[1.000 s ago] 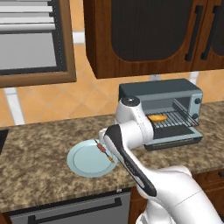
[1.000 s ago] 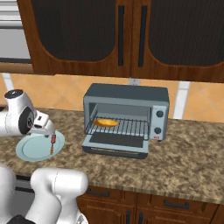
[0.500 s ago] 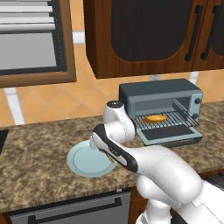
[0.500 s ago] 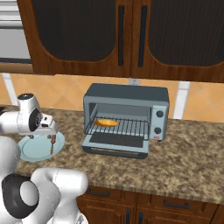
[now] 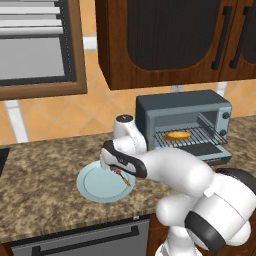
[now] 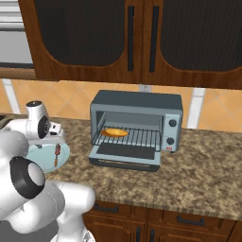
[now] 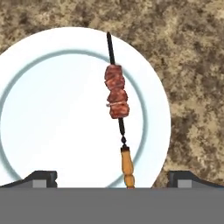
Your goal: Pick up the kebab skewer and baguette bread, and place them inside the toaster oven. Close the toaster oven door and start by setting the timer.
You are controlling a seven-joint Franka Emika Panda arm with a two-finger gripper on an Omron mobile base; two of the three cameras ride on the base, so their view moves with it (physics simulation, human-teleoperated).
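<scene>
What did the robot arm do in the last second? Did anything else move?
The arm swung left, away from the toaster oven, bringing its pincer over the plate. The pincer is open, holding nothing, above the kebab skewer. The skewer stayed on the plate, the baguette bread on the oven rack, and the toaster oven door stayed down.

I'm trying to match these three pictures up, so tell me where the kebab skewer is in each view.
Left base view: the kebab skewer lies on the plate's right side, just under the arm's hand.
Right base view: at far left, on the plate, left of the toaster oven.
Hand view: running up the middle, wooden handle nearest the open claw.
Shared landmark: the round pale blue plate under it.
</scene>
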